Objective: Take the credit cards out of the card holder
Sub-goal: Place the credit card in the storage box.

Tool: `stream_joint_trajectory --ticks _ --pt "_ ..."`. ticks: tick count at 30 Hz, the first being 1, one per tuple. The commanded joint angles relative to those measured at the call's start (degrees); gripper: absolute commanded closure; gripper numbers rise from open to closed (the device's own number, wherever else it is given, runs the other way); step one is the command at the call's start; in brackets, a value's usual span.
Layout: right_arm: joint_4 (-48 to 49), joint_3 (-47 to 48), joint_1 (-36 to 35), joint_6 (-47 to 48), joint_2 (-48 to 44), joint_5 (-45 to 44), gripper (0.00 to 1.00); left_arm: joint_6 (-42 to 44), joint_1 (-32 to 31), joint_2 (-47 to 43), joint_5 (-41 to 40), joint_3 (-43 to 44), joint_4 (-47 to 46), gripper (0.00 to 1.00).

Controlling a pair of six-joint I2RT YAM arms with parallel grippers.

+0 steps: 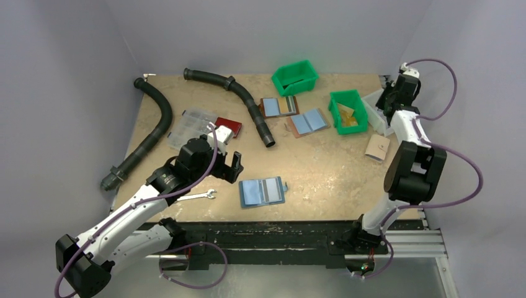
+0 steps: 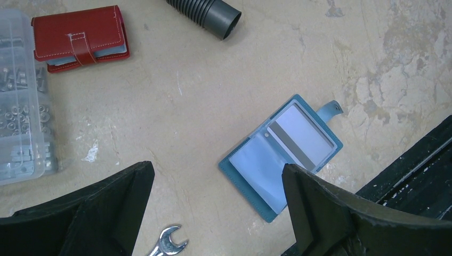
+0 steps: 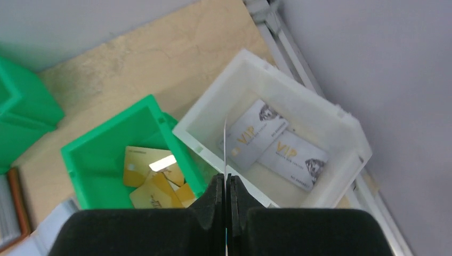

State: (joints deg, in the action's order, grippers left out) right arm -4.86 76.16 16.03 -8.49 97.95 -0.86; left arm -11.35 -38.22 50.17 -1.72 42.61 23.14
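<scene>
Blue card holder [image 1: 263, 191] lay open on the counter [image 1: 322, 167], mid-front | left pincer [image 2: 216, 173] spread above it | right pincer [image 3: 226, 184] pinched a thin card [image 3: 225, 144] over the white bin [image 3: 210, 90] | striped card [image 2: 304, 140] in the holder's pocket — likely stiff, slick, light — probably best nipped at its exposed edge

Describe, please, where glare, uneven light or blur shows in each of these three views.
Top external: the table is brightest right of centre. Left wrist: the card holder is sharp and evenly lit. Right wrist: a glare patch whitens a gold card in the green bin.
</scene>
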Motion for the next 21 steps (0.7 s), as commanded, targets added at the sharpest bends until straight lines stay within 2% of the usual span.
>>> stream_joint_trajectory --ticks 1,5,11,15,18,21 --pt "3.23 3.28 -0.01 -9.59 1.89 -7.6 1.0 0.43 0.53 -0.76 -0.3 0.47 -2.22 0.0" --pt "3.64 4.91 0.07 -12.06 5.49 -7.01 0.99 0.4 0.69 -0.44 -0.15 0.38 -2.3 0.0" --pt "3.34 7.79 0.61 -16.75 10.26 -3.4 0.93 0.54 1.04 -0.01 -0.32 0.33 -2.38 0.0" --pt "4.01 6.15 2.23 -18.82 10.66 -2.18 0.66 0.59 1.39 0.43 -0.31 0.28 -2.47 0.0" --pt "4.02 3.64 4.31 -18.7 8.9 -4.14 0.54 0.63 1.42 0.54 -0.22 0.28 -2.48 0.0" --pt "4.55 -0.7 4.83 -16.17 3.76 -5.97 0.49 0.68 1.4 0.47 -0.04 0.32 -2.48 0.0"
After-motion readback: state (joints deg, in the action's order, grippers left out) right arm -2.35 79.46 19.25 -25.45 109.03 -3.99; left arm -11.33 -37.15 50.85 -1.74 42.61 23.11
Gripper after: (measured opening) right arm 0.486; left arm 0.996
